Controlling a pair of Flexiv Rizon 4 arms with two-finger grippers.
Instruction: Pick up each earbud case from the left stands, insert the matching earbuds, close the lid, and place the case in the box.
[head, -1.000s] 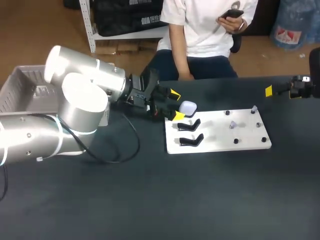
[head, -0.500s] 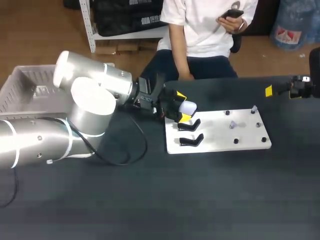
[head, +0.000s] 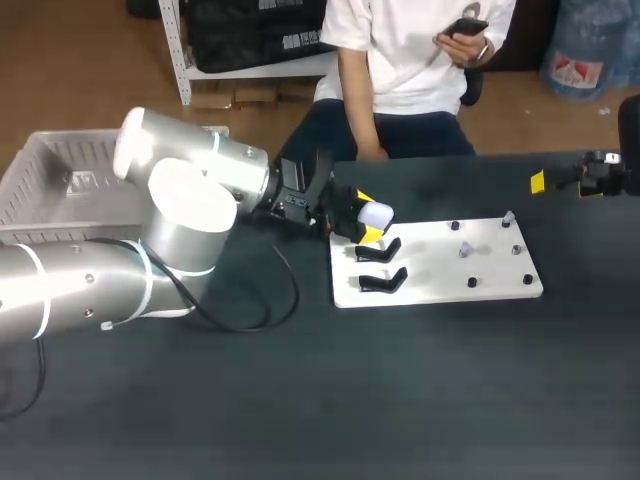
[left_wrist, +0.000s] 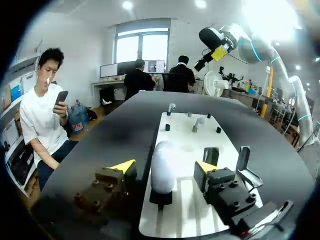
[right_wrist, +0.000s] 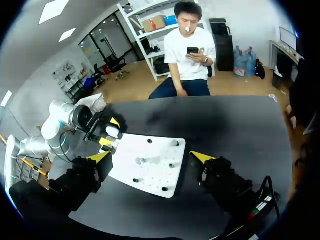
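Observation:
A white earbud case (head: 376, 213) stands on the rearmost black stand at the left end of the white board (head: 440, 268). My left gripper (head: 363, 216) straddles it. In the left wrist view the case (left_wrist: 162, 165) sits between the yellow fingertips (left_wrist: 124, 166) with a small gap on each side, so the gripper is open. Two empty black stands (head: 380, 266) lie nearer the front. Small pale earbuds (head: 508, 216) (head: 463, 250) sit on pegs at the board's right. My right gripper (right_wrist: 150, 158) hangs open above the table's far right, away from the board.
A grey basket (head: 45, 185) stands off the table's left rear. Several short black pegs (head: 472, 283) dot the board's right half. A cable (head: 265, 300) loops from my left arm onto the dark tabletop (head: 330, 400).
My left arm has pushed right, so its fingers now stand either side of the case, and they have drawn closer together. The right arm has not moved.

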